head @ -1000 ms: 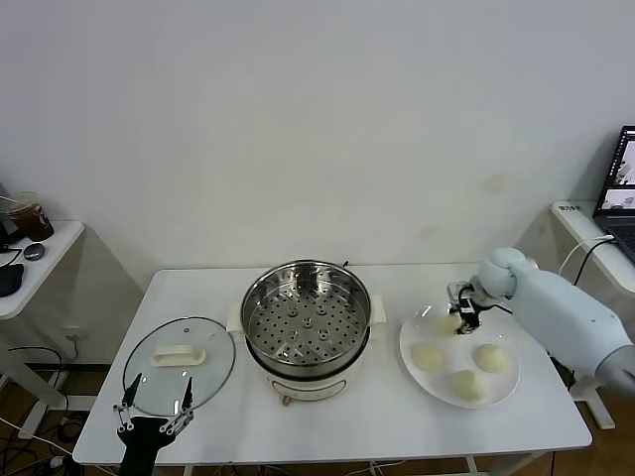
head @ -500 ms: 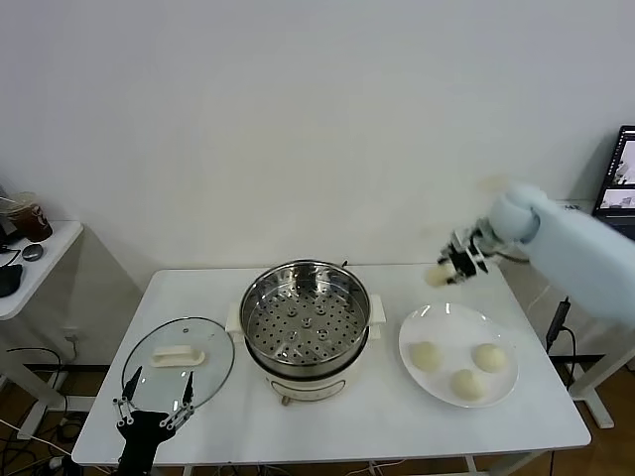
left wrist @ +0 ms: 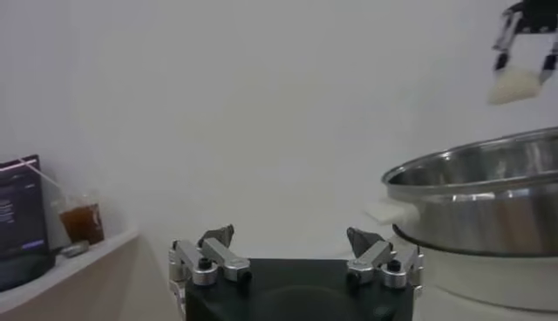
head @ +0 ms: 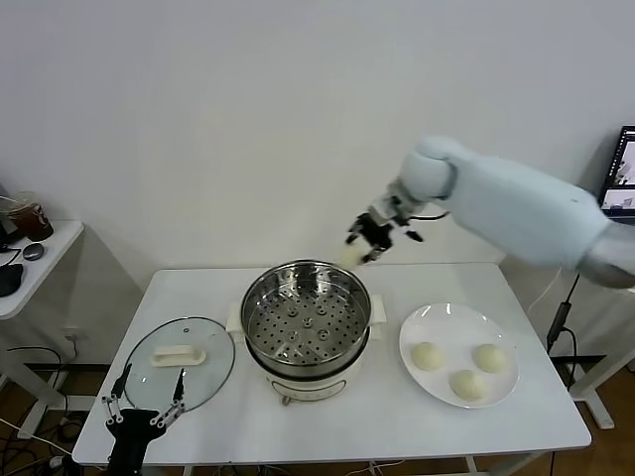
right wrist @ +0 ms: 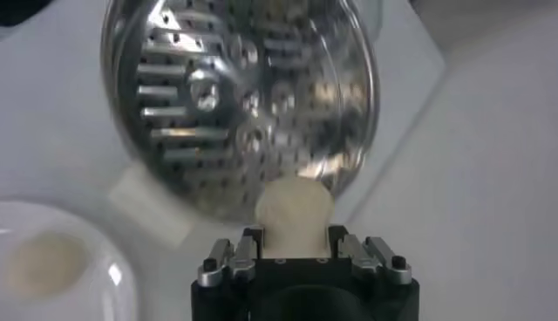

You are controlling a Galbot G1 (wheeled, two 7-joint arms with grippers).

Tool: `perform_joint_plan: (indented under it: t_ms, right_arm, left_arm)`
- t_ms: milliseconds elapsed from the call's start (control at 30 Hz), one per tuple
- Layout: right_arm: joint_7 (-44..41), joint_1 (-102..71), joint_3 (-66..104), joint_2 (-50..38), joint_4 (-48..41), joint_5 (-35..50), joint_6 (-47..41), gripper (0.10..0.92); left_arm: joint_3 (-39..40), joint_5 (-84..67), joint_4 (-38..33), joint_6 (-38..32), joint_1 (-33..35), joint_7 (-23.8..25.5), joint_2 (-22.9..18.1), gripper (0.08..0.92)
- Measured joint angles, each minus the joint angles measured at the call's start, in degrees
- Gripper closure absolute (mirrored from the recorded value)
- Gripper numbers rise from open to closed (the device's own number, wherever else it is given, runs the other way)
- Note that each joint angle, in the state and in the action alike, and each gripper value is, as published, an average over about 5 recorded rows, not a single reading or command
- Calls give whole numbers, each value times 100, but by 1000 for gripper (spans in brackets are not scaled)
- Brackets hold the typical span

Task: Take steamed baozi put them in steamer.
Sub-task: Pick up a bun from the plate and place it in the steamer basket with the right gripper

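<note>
Cream-white baozi (head: 349, 257) is clamped in the right gripper (head: 369, 238), up in the air just over the back right rim of the steamer (head: 306, 322). In the right wrist view you can see the bun (right wrist: 295, 215) squeezed between the two fingers (right wrist: 246, 251), with the perforated tray (right wrist: 235, 96) below it. Not touching the pot at all, just hanging above it.

Three more baozi (head: 464, 368) sit on the white plate (head: 437, 322) to the right of the steamer, near each other, none in the pot. The steamer tray is bare metal with holes.

Left gripper (head: 141, 408) is parked well above the near left table (head: 387, 416) edge, fingers (left wrist: 214, 252) spread wide, gripping nothing. It's just in front of the glass lid (head: 180, 362), which lies flat on the table left of the steamer.
</note>
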Motion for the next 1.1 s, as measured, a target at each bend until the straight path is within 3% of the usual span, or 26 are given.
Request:
perform_joint_plan:
  t_ms: [800, 933, 1100]
  right_arm:
    - [733, -739, -123, 1290, -1421, -2261, 2068, 506]
    - [842, -818, -82, 1385, -1587, -2511, 2254, 449]
    - [948, -846, -45, 1411, -1686, -2682, 2397, 308]
  left_arm:
    - [-129, 54, 101, -116, 1, -12, -62, 177]
    - [-135, 61, 103, -140, 18, -12, -68, 177]
    - [-145, 61, 110, -159, 17, -17, -77, 177]
